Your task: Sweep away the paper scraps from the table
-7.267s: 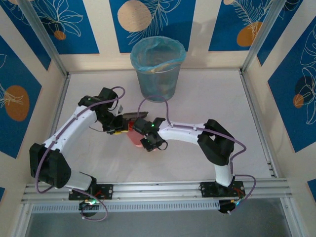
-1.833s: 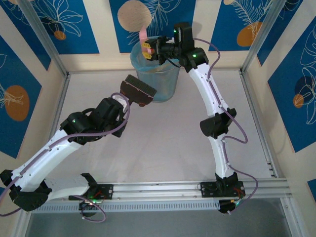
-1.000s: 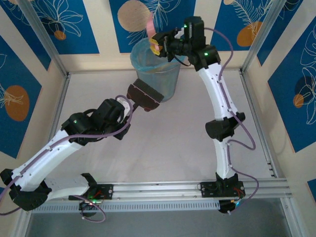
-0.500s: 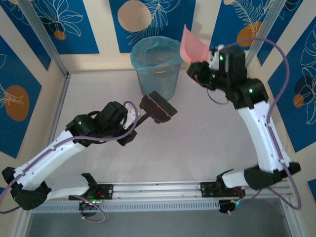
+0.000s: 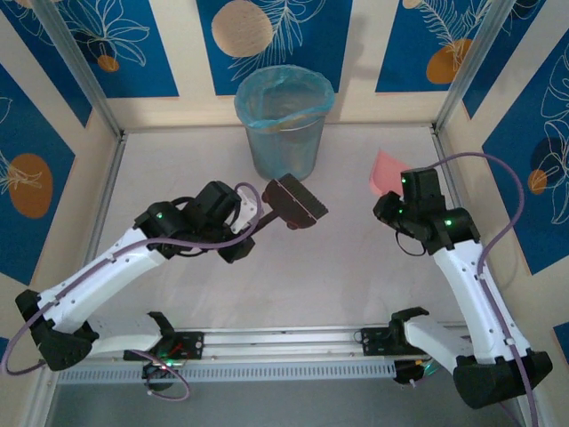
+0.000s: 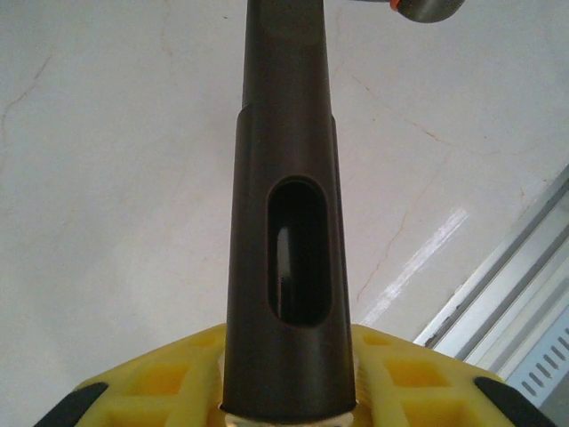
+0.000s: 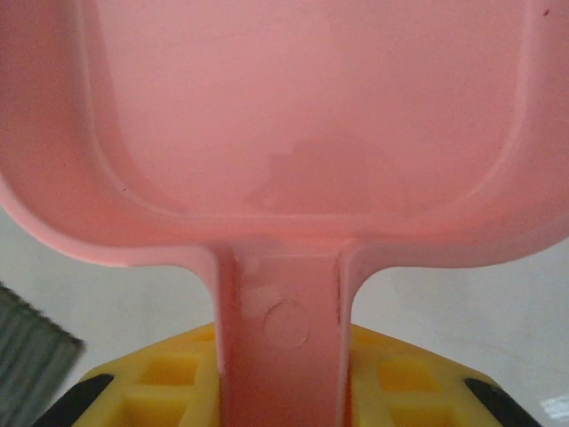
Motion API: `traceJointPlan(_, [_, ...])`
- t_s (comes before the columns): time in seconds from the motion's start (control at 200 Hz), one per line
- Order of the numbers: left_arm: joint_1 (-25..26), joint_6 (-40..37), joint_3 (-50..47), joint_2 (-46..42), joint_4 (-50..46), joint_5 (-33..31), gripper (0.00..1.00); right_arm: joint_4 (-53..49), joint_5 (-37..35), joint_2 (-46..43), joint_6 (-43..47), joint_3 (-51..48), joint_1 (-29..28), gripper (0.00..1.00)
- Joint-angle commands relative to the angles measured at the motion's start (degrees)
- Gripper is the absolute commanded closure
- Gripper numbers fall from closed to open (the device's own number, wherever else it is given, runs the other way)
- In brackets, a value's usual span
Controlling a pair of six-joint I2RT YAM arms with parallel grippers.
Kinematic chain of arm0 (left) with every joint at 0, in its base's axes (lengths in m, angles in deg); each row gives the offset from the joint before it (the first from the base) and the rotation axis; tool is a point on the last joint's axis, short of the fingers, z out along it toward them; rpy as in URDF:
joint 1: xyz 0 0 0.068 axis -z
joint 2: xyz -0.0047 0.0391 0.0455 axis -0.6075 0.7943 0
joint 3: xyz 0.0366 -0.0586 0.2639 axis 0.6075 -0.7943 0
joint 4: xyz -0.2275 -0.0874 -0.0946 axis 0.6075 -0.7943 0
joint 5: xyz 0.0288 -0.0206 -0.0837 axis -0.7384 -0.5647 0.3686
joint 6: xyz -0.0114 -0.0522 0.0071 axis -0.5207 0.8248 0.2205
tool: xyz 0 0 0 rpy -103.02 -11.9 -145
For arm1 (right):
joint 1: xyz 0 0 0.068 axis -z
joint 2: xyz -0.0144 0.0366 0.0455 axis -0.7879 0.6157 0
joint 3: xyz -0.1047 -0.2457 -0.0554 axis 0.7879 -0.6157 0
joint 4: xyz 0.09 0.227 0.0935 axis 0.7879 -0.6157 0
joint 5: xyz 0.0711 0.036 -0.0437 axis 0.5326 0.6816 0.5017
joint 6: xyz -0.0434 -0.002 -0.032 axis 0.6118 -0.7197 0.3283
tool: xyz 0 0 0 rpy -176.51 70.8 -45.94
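Left gripper [image 5: 250,213]: clamped on the handle of the dark brush [image 5: 293,202], yellow pads [image 6: 169,384] either side.
Brush: head held over the table [image 5: 356,258], near the front of the bin [image 5: 284,153].
Right gripper [image 5: 391,203]: pinching the handle of the pink dustpan [image 5: 384,171].
Dustpan: right of the bin, well apart from the brush.
Table: off-white, under both arms; metal rail [image 5: 293,338] at the near edge.
Bin: back centre; contents too small to make out.

No text, label, brand, number or sign can be read. The desk [image 5: 338,267] surface is plain, and the wall panels [image 5: 276,36] bear a leaf-and-disc pattern without lettering.
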Motion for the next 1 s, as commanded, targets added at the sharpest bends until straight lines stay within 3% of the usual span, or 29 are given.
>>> traceJointPlan(0.0, [0.63,-0.12,1.99,2.04,2.13,2.64,1.00,0.58,1.51,1.28,4.11,-3.15,-1.82,1.00])
traceJointPlan(0.26, [0.56,-1.32,-0.76,6.41,2.60,3.95,1.00,5.97,4.48,7.46,7.76,-9.50,-5.53,1.00])
traceJointPlan(0.475, [0.56,-2.84,-2.93,10.39,7.19,8.94,1.00,9.54,3.54,18.78,12.30,-7.25,-6.52,0.99])
traceJointPlan(0.73, [0.56,-6.76,-0.66,21.32,9.21,8.64,1.00,13.42,1.37,31.03,16.80,-3.29,-5.02,0.96])
traceJointPlan(0.995, [0.14,-11.29,-1.11,25.99,7.64,6.14,1.00,17.73,3.15,34.26,18.09,-5.72,-4.33,0.93])
